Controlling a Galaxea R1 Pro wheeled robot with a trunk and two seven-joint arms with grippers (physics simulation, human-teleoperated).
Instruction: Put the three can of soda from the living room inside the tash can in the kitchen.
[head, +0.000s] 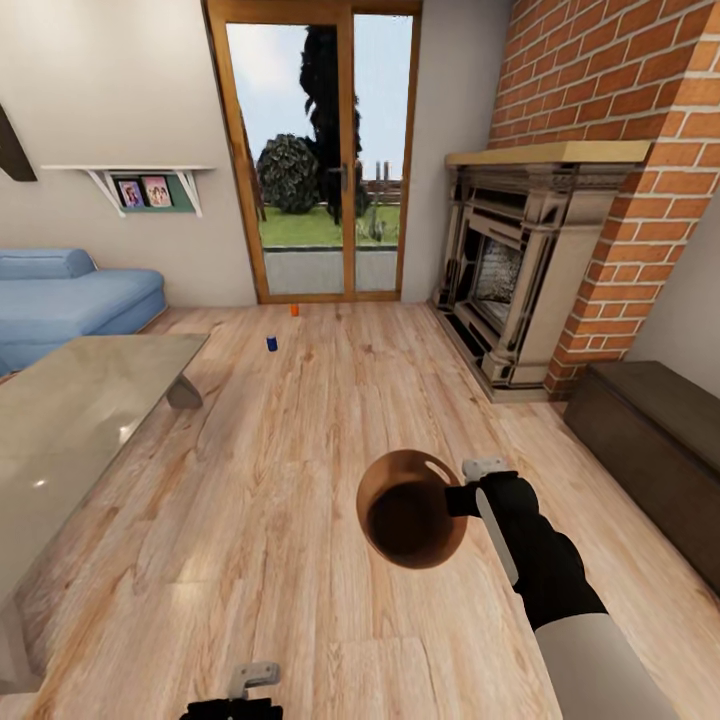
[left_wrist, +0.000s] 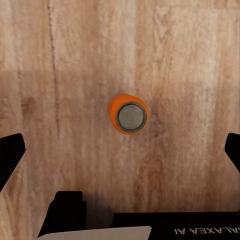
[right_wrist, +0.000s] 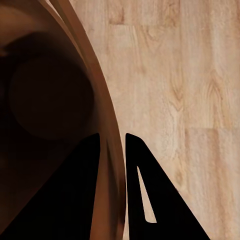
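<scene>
Living room scene: plank floor (head: 300, 480), red brick wall (head: 620, 110) with stone fireplace (head: 510, 270), glass doors (head: 320, 160), blue sofa (head: 60, 300) and glass table (head: 70, 420) at the robot's left. The tash can (head: 412, 508) hangs off the floor in front of the robot, pinched at its rim by the right gripper (head: 470, 497); the right wrist view shows one finger inside the wall and one outside, clamped on the rim, and the dim interior looks empty, though it's too dark to be sure. Left gripper (left_wrist: 120, 150) points straight down with its jaws spread wide, nothing between them, an orange can (left_wrist: 129, 115) standing upright on the floor right below it. Head view shows two more cans far off near the doors: a dark blue can (head: 271, 343) and another orange can (head: 294, 310). Step in hand, by my read: picking up the first can. Next move calls for lowering the left gripper straight over that can, keeping it centred between the fingers, closing, then dropping it in the bin.
</scene>
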